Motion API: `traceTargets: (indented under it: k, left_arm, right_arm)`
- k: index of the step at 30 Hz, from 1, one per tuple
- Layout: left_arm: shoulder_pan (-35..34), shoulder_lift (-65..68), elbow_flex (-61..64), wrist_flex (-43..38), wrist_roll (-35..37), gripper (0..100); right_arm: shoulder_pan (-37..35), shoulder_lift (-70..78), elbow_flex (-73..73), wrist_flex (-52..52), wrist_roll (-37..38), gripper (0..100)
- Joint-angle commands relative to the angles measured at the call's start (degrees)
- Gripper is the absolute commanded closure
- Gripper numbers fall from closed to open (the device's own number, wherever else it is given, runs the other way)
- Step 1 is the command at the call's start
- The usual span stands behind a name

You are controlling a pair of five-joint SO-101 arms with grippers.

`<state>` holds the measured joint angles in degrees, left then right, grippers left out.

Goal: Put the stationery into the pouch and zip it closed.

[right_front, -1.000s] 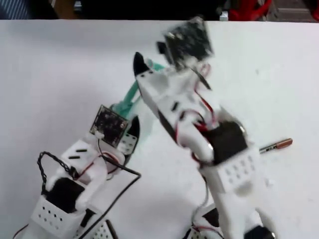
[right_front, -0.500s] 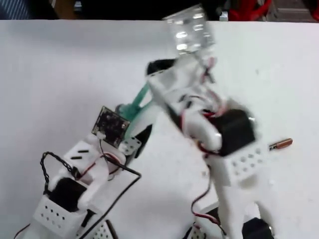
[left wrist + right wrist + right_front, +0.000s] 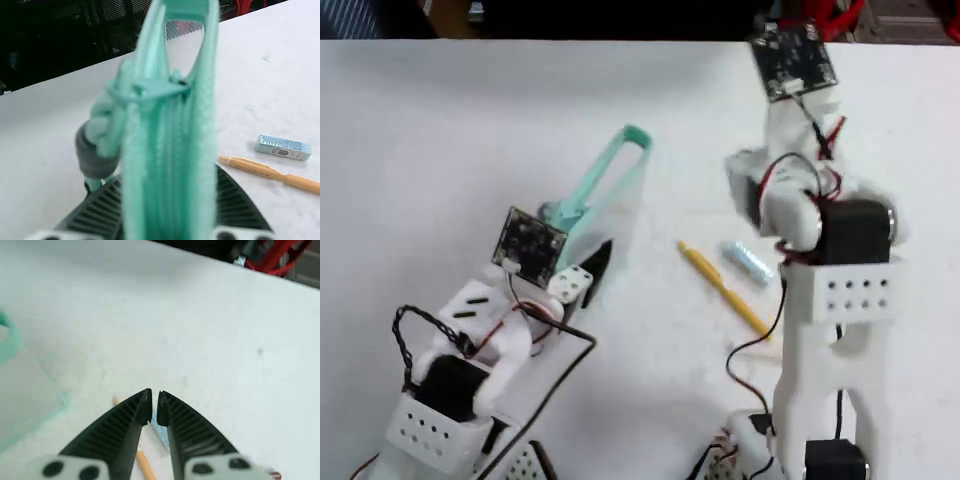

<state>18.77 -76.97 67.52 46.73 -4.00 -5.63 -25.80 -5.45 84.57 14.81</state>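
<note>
Clamping the pouch (image 3: pixel 605 195) is the left end effector (image 3: pixel 588 268); pencil (image 3: pixel 722 287), eraser (image 3: pixel 747 261) nearby.

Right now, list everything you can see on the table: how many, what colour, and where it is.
pouch: one, mint green, mid-table, gripped at its near end.
pencil: one, yellow, lying between the pouch and the right arm.
eraser: one, pale blue and white, beside the pencil.
table: one, white, under everything.
left gripper: one, black and white, shut on the pouch.
right gripper: one, black, shut and empty, above the eraser and pencil.
</note>
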Motion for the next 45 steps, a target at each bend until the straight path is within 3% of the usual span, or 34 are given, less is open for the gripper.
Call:
traceTargets:
  k: [1, 4, 9, 12, 17, 24, 34, 45]
  left_arm:
    - [-0.5, -0.7, -0.4, -1.3, 0.6, 82]
    - [-0.7, -0.7, -0.4, -1.3, 0.6, 82]
    - [-0.7, -0.7, -0.3, -1.3, 0.6, 82]
    - [-0.7, -0.7, -0.3, -1.4, 0.4, 82]
    - [-0.7, -0.7, -0.2, -2.5, 0.3, 82]
    - [-0.7, -0.7, -0.2, -2.5, 0.3, 82]
    - [-1.0, -0.7, -0.2, -2.5, 0.2, 82]
    - [-5.3, -0.7, 1.0, -5.4, 0.6, 82]
  right_arm:
    - [3.7, 0.3, 8.2, -2.2, 0.9, 98.0]
    - [3.3, 0.0, 19.3, -9.7, 0.7, 98.1]
    - [3.3, 0.3, 37.5, -27.4, -8.0, 97.8]
    - [3.2, 0.2, 43.2, -33.4, -4.5, 97.8]
    - [2.2, 0.4, 44.3, -33.4, -4.0, 97.4]
    - [2.2, 0.4, 44.5, -31.1, -3.4, 80.5]
    - [2.4, 8.2, 40.6, -30.7, 0.3, 81.9]
    - [-1.6, 24.0, 30.2, -23.3, 10.4, 82.0]
